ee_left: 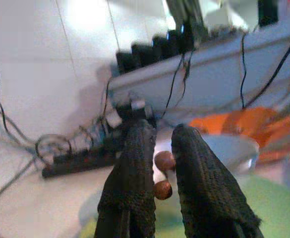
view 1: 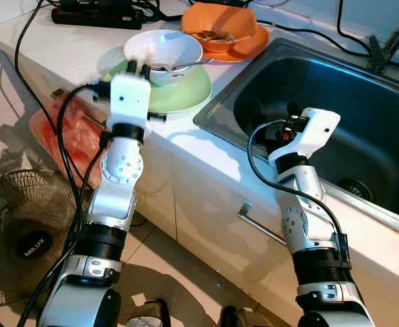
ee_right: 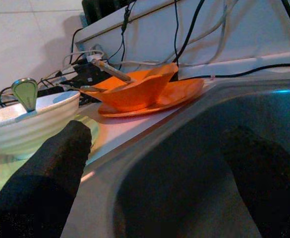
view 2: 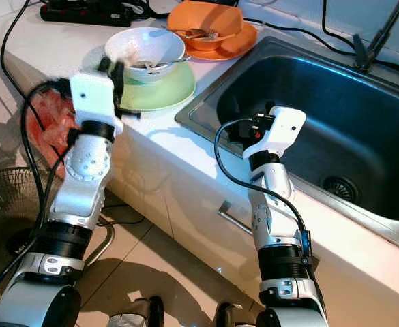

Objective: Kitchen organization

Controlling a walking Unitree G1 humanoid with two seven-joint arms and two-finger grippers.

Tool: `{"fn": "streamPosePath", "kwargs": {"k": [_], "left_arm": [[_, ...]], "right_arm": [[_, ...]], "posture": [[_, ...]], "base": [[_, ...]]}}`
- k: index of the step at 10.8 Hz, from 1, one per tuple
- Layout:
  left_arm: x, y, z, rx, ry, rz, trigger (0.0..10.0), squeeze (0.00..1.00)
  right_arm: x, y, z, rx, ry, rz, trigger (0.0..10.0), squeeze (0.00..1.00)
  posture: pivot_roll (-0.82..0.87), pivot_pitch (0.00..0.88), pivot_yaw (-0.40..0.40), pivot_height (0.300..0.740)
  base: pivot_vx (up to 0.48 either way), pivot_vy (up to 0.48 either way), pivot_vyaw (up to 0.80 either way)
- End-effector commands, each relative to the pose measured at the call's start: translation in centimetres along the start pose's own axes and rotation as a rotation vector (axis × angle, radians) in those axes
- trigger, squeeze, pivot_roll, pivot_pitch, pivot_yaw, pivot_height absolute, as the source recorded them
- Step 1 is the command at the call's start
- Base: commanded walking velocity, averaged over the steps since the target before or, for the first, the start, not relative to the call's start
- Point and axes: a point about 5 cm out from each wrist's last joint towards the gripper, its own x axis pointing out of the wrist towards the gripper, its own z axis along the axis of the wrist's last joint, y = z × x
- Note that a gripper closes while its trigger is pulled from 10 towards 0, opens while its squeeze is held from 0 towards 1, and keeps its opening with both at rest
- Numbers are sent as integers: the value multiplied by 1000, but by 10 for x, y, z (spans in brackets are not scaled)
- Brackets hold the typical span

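Left gripper point(ee_left: 162, 148), fingers nearly pressed together, sits right by the white bowl point(view 1: 164, 49) (on a green plate point(view 1: 185, 92)). Right gripper point(ee_right: 154, 163) is spread wide over the sink point(view 1: 335, 116) beside that bowl.

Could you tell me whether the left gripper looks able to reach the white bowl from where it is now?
Probably yes: the left gripper hovers at the near rim of the white bowl on the green plate, with nothing between them.
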Motion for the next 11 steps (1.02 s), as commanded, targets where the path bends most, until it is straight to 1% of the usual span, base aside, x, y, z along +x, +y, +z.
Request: {"fn": "streamPosePath", "kwargs": {"k": [1,3,4,5,6,7,8,9,10,11], "left_arm": [[7,-3,18,0,-85,-24,10000,0],[12,-8,36,-17,-157,-58,10000,0],[13,-9,42,4,-185,-70,10000,0],[14,-12,45,99,-212,-109,10000,0],[10,-11,39,80,-177,-95,10000,0],[9,-10,39,78,-177,-91,10000,0],[8,-8,41,99,-184,-79,10000,682],[5,-3,38,120,-171,-45,10000,1000],[4,-2,37,116,-165,-39,10000,1000],[-3,-1,33,113,-144,-48,10000,1000]], "right_arm": [[0,-1,0,-6,-6,-5,10000,0],[0,-1,0,-5,-5,-7,10000,0],[0,-1,-1,-5,-4,-8,10000,0],[0,-2,-1,-2,-3,-10,10000,0],[0,-2,-1,-1,-4,-11,10000,0],[-1,-2,-1,-1,-4,-12,10000,0],[-1,-1,-1,0,-4,-13,10000,0],[-2,-2,-2,1,-2,-14,10000,0],[-2,-2,-2,1,-2,-14,10000,0],[-2,-2,-3,2,0,-15,10000,0]], "posture": [[51,147,-7,740],[56,148,-6,740],[57,149,-6,740],[62,148,-5,740],[58,150,-5,740],[60,151,-4,740],[60,153,-4,740],[61,155,-5,740],[62,158,-6,740],[62,158,-6,740]], "base": [[0,0,0],[0,0,0],[0,0,0],[0,0,0],[0,0,0],[0,0,0],[0,0,0],[0,0,0],[0,0,0],[0,0,0]]}}
